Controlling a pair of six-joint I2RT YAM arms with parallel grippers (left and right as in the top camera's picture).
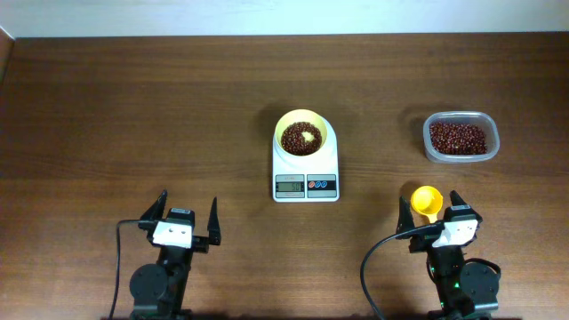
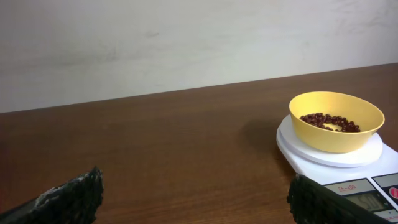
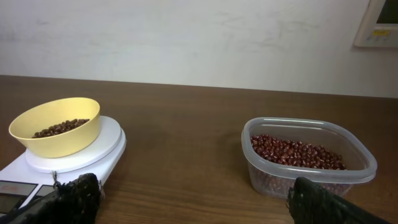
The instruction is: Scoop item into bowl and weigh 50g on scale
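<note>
The pale-yellow bowl (image 1: 302,135) stands on the white scale (image 1: 305,176) at the table's middle and holds a layer of red-brown beans (image 1: 300,139). The bowl (image 2: 336,121) and scale (image 2: 329,155) also show in the left wrist view, and in the right wrist view as bowl (image 3: 56,127) and scale (image 3: 74,158). My left gripper (image 1: 187,212) is open and empty near the front edge, left of the scale; its fingers (image 2: 196,186) frame bare wood. My right gripper (image 1: 431,212) is open, its fingers (image 3: 194,190) wide apart.
A clear plastic tub (image 1: 460,137) of beans stands at the right, also in the right wrist view (image 3: 308,157). A small yellow scoop (image 1: 427,200) lies on the table between the right gripper's fingers, hidden from the wrist camera.
</note>
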